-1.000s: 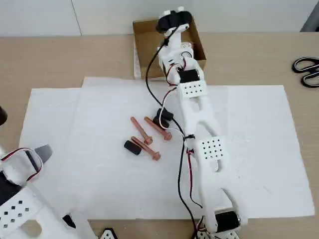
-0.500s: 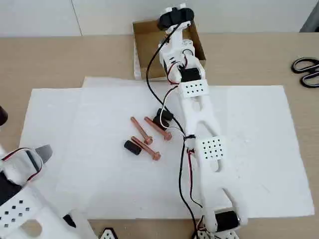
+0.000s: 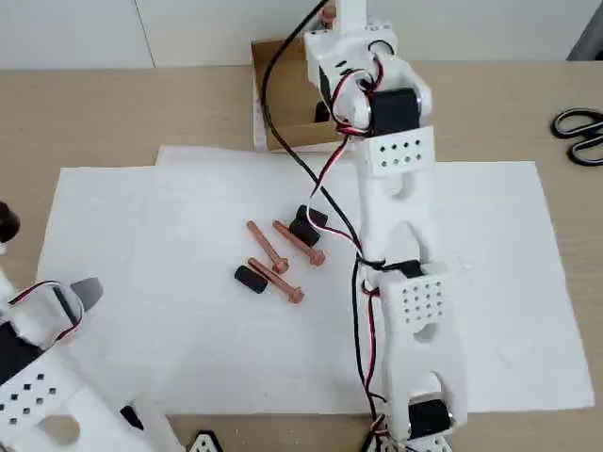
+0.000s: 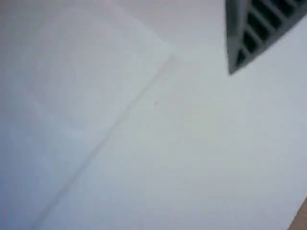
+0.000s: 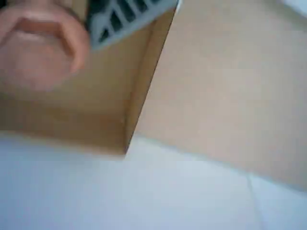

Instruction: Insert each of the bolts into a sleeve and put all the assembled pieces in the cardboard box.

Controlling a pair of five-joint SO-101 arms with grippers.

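The copper bolt (image 5: 41, 52) is pinched in your right claw (image 3: 332, 13), above the cardboard box (image 3: 283, 99). Three bolts (image 3: 267, 247) and two sleeves (image 3: 250, 279) lie on the white sheet (image 3: 490, 235). Your left claw (image 3: 80, 294): I cannot tell its opening.

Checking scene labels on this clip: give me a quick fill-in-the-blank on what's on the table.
Loose bolts lying on the white sheet number ___. Black sleeves beside them number ___. The right arm stretches over the brown ___ at the far side.
Missing: three; two; cardboard box.
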